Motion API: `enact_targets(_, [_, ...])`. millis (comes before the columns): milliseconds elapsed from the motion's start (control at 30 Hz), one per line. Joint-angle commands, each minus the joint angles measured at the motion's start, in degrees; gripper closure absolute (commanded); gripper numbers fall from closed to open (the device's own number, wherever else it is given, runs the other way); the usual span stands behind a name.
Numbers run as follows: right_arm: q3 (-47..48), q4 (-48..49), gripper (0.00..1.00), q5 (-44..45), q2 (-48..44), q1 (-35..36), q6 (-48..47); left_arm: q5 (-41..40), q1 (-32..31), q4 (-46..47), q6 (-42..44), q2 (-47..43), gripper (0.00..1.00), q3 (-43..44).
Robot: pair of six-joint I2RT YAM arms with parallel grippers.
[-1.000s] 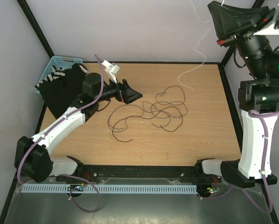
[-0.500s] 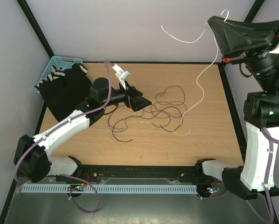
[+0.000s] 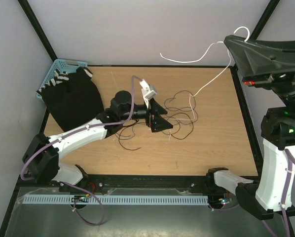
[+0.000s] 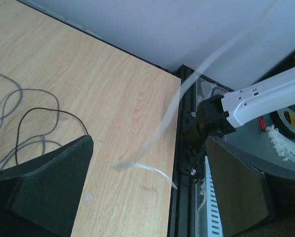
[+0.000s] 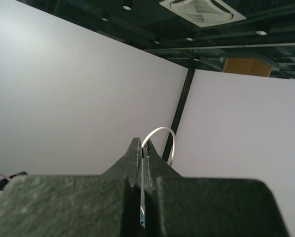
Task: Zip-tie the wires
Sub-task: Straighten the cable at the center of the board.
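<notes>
The wires (image 3: 179, 116) lie as a loose black tangle on the middle of the wooden table; their curls also show at the left of the left wrist view (image 4: 19, 123). My left gripper (image 3: 158, 118) hovers over the tangle's left side, open and empty (image 4: 147, 190). My right gripper (image 3: 228, 40) is raised high at the back right and shut on a long thin white strip, apparently the zip tie (image 3: 206, 84). The strip loops out of the fingertips (image 5: 163, 132). One end trails left in the air; the other hangs down to the wires, blurred in the left wrist view (image 4: 142, 168).
A black cloth with white stripes (image 3: 73, 98) spills from a blue basket (image 3: 63, 65) at the back left. The table's black front frame (image 4: 184, 148) shows past the left gripper. A bunch of white ties (image 4: 285, 143) sits beyond it.
The left arm has swept right from beside the cloth to over the wires. The right gripper has turned, and the white strip has swung left and down onto the tangle.
</notes>
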Motion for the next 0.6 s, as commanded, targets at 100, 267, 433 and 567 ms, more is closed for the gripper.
enact_targets(100, [-1.4, 5.6, 1.00, -0.7, -2.9, 0.0, 4.6, 4.5, -4.0, 7.0, 4.5, 5.8, 0.01, 4.0])
enact_targets(267, [-2.1, 7.0, 1.00, -0.2, -3.8, 0.0, 5.6, 6.6, -6.8, 8.7, 4.4, 13.0, 0.23, 9.1])
enact_targets(433, [-3.3, 7.1, 1.00, 0.4, -4.4, 0.0, 5.1, 9.4, -7.9, 13.9, -0.3, 19.3, 0.69, 12.4])
enact_targets(567, [-4.7, 7.0, 1.00, 0.5, -4.6, 0.0, 4.7, 9.6, -7.9, 20.6, -3.4, 20.1, 0.62, 10.2])
